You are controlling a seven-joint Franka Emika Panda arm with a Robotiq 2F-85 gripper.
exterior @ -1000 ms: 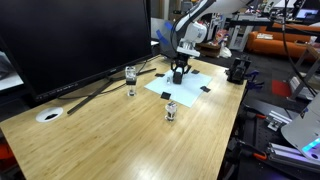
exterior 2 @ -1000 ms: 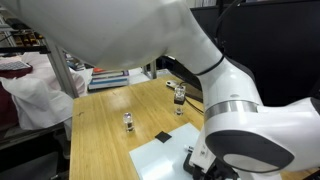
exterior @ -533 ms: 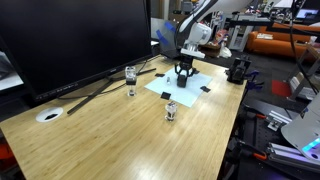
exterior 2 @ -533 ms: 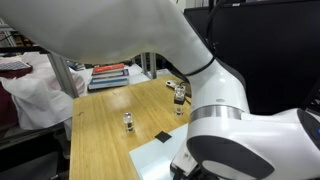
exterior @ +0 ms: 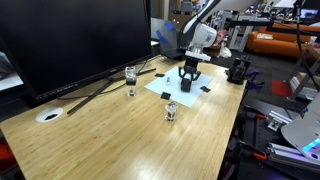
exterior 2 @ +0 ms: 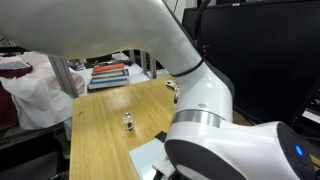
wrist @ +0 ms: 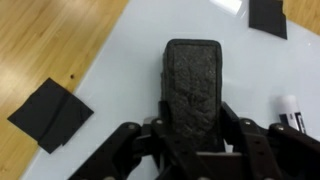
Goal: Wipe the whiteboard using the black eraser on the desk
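While clamped on black eraser (wrist: 192, 85), gripper (wrist: 191, 132) holds it flat on whiteboard (wrist: 125, 50).

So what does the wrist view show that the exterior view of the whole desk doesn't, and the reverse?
Only the wrist view: the black eraser close up, clamped in the claw over the board, its rough face plain to see. Only the exterior view: the large dark monitor, two small clear objects, a white disc and the robot arm. Both: the whiteboard, its black tabs and the desk.
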